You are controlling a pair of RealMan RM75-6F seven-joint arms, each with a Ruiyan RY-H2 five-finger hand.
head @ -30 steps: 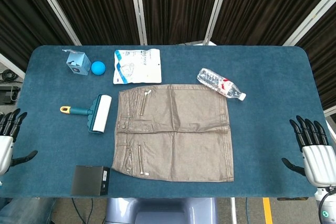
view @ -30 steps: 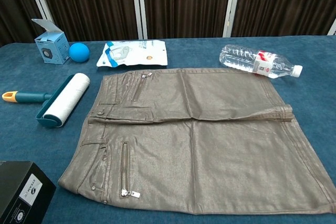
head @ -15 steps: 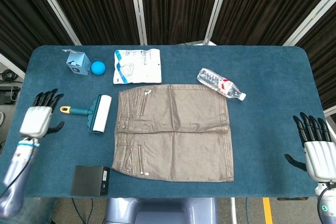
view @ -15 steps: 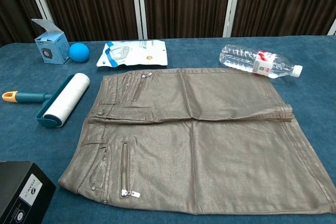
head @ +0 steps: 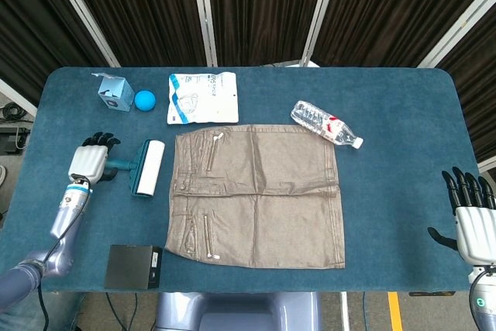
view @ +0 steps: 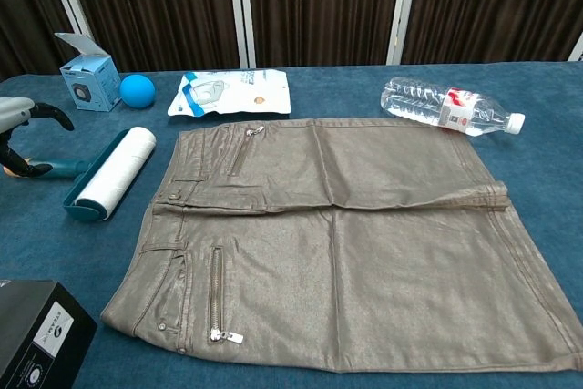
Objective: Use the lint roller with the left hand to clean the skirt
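Lint roller [head: 146, 167] lies on the surface just left of the skirt [head: 257, 195]. Left hand [head: 89, 162] has arrived over its handle, fingers apart, not yet gripping; grasp appears imminent. Right hand [head: 473, 222] idle, released.

**A:** so what's on the table [head: 403, 122]?

**B:** brown skirt [head: 258, 196] laid flat in the middle, lint roller [head: 143, 167] just off its left edge. Left robot hand [head: 89, 162] sits over the roller's handle, can't tell if it's actually gripping. Right robot hand [head: 472, 218] is way off at the right edge, fingers spread, holding nothing.
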